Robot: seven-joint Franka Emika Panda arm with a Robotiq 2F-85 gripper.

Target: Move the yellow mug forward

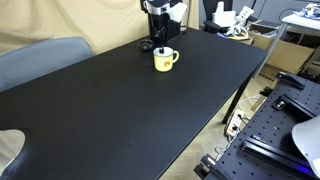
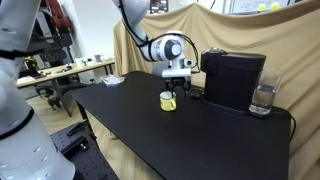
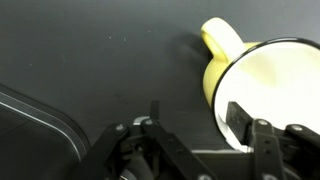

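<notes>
Wrist view: jaws wide apart, straddling yellow mug (image 3: 262, 85) rim, not clamped on it.

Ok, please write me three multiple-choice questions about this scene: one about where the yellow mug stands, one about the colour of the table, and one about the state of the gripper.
1. Where does the yellow mug stand?
A. On the table, near the black machine
B. On the floor
C. On a grey chair

2. What colour is the table top?
A. White
B. Black
C. Light wood

3. How is the gripper?
A. Shut on the mug's handle
B. Out of every view
C. Open, above the mug

Answers:
1 A: both exterior views show the mug upright on the table, close to the machine.
2 B: the top is plain black in every view.
3 C: the wrist view shows the fingers apart, with the mug below them.
</notes>
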